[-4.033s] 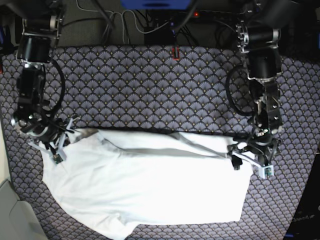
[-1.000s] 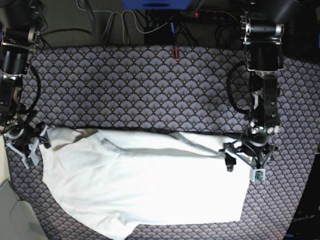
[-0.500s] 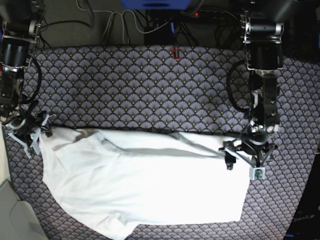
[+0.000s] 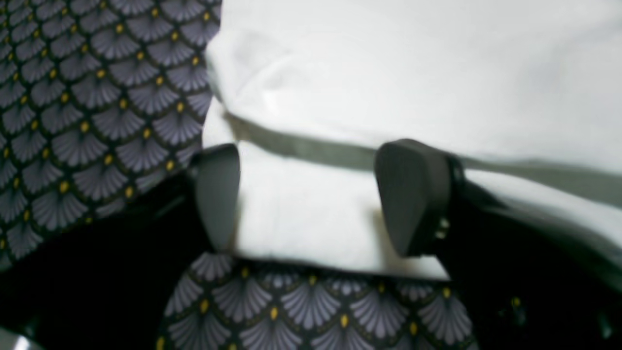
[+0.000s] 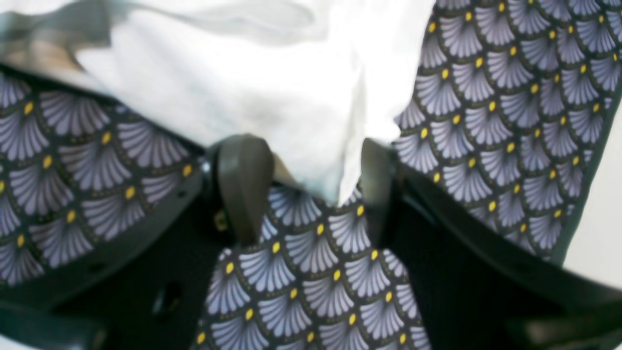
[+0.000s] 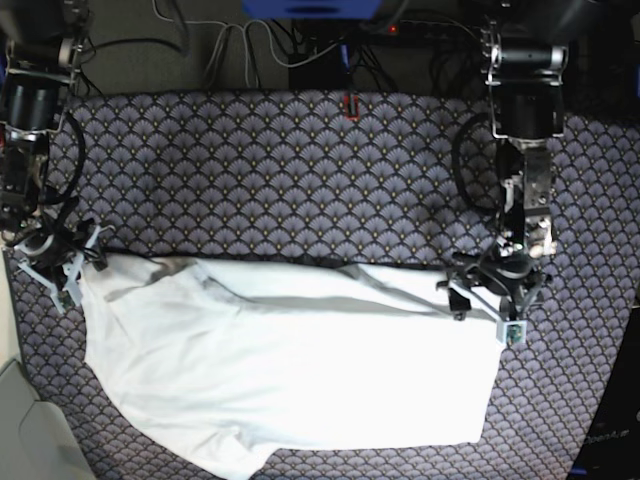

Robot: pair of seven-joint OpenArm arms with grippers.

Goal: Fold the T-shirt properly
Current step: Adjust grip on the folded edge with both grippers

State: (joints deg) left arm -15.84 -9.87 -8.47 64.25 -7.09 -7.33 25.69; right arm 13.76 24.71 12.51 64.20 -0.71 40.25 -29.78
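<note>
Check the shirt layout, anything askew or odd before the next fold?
The T-shirt lies skewed: its top edge runs straight between the claws, but the lower edge slants, with a rumpled corner hanging lowest at bottom left. Both the left claw and the right claw are open, straddling cloth corners. No damage shows.

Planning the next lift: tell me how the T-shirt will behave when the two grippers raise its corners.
The T-shirt will probably sag between the grippers: it lies limp and creased, with soft folds in both wrist views. It looks light, thin cloth lying flat on the patterned mat. The open left gripper and right gripper straddle only narrow edges, so a shallow pinch may slip.
</note>
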